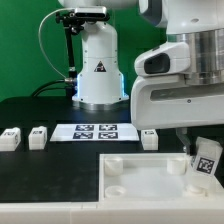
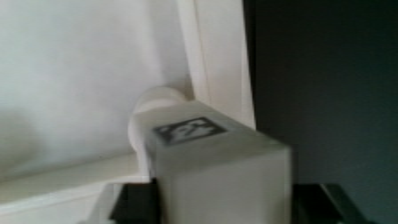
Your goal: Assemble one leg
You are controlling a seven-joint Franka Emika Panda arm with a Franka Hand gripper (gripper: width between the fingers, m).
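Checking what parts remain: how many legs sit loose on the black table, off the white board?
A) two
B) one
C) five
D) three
D: one leg and another at the exterior view's left, a third just right of the marker board; the fourth leg is at the board.

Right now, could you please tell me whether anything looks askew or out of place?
Only the leg stands out: it sits between the jaws, tilted rather than upright, over the square white board at its corner on the exterior view's right. Nothing else looks odd.
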